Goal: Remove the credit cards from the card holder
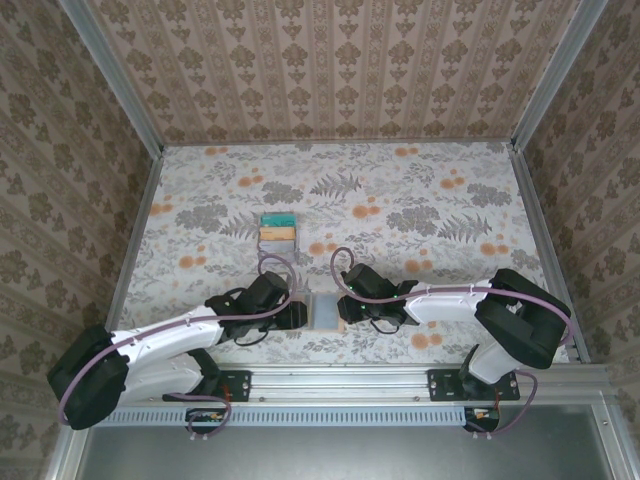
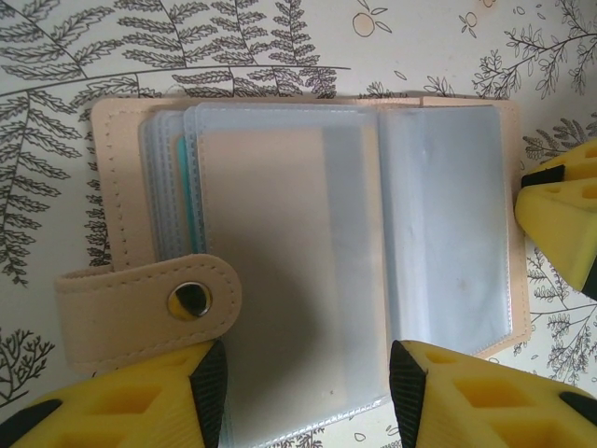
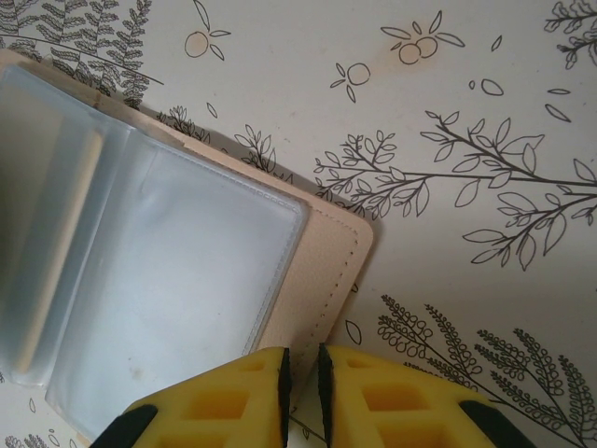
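Your left gripper point(image 2: 308, 383) is about half open. Its two yellow fingers straddle the near edge of the card holder point(image 2: 308, 224), and the black pads sit over the clear sleeves. From that gripper, the holder lies open at 12 o'clock, flat on the flowered surface point(image 1: 420, 220). The tan strap point(image 2: 140, 299) with its metal snap point(image 2: 188, 300) folds in at 10 o'clock, just above your left finger. A thin edge of a teal card point(image 2: 184, 187) shows inside the sleeves at 11 o'clock.

Your right gripper point(image 3: 300, 383) is pressed almost together, with only a narrow slit between the fingers. Its tips meet the holder's stitched tan border. You cannot tell whether they press down on it or merely touch it. From that gripper, the open sleeves spread toward 10 o'clock.

From above, the holder lies between the two grippers. The loose credit cards point(image 1: 277, 228) lie in a teal, yellow and grey stack at 11 o'clock from the holder, apart from it.
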